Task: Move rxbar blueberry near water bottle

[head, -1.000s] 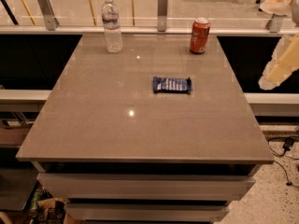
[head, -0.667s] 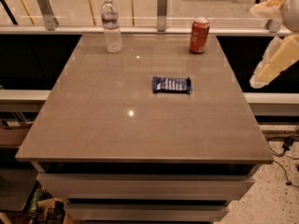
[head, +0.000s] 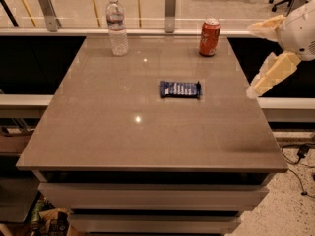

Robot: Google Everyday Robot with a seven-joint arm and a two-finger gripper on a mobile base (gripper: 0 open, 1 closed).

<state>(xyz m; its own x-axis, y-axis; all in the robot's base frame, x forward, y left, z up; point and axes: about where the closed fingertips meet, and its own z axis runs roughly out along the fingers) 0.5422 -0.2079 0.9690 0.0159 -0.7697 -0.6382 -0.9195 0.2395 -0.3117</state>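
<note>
The rxbar blueberry (head: 180, 89), a flat dark blue wrapper with white lettering, lies flat on the grey table (head: 123, 132), a little right of centre. The water bottle (head: 117, 26), clear with a white cap, stands upright at the table's far left. My gripper (head: 250, 60) hangs off the table's right edge, above and to the right of the bar. Its two pale fingers (head: 270, 74) are spread apart with nothing between them.
A red soda can (head: 209, 37) stands at the far right of the table, between the gripper and the bottle's row. A glass rail with metal posts (head: 170, 4) runs behind the table. Cables lie on the floor at the right (head: 300, 154).
My gripper has moved left and a little down, closer to the table's right edge. The bar, bottle and can have not moved.
</note>
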